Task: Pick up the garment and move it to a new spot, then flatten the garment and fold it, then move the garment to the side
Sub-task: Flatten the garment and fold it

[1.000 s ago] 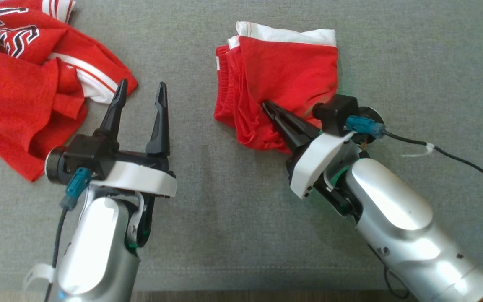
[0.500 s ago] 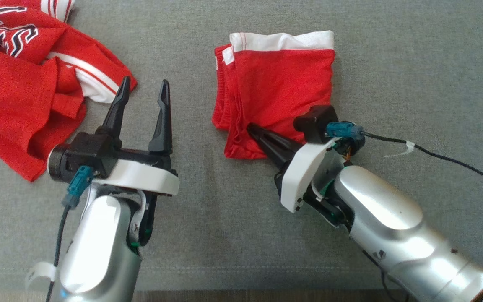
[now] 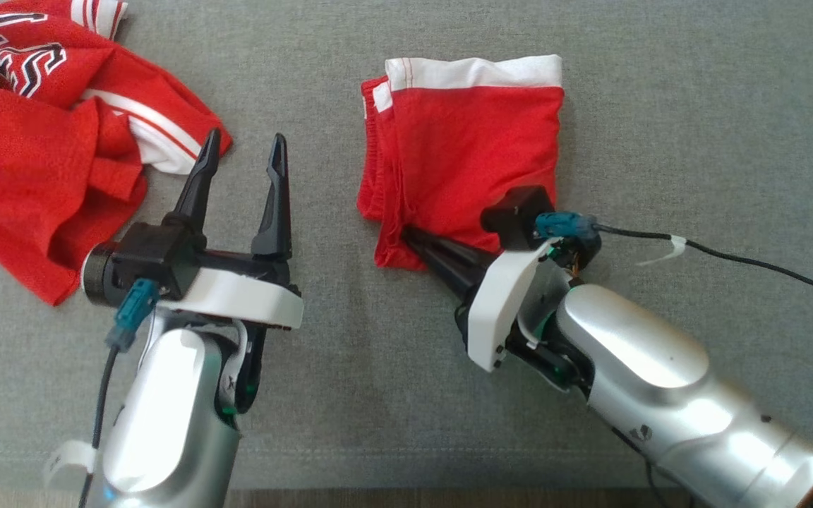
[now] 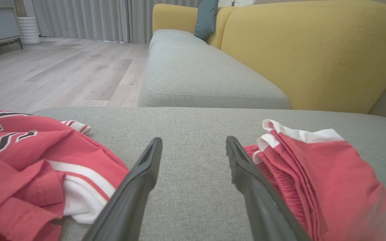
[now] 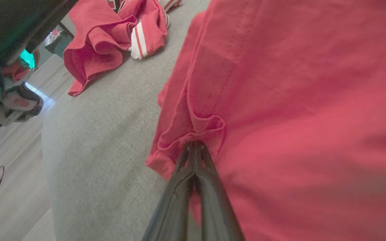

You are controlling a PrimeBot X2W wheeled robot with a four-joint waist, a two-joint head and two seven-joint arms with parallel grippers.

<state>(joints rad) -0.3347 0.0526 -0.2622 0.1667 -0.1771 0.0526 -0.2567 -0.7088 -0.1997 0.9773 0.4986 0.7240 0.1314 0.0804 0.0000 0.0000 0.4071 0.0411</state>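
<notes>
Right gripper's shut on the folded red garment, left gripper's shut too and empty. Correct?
Not quite. The left gripper is open, not shut: its fingers stand spread apart with nothing between them, and the left wrist view shows the gap plainly. The rest holds: the right gripper is shut on the folded red garment.

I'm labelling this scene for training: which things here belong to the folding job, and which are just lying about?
In the job: folded red cloth garment with white band; right gripper, shut on its corner; open left gripper.
Lying about: crumpled red jersey with black lettering; yellow sofa back; teal cushion.
</notes>
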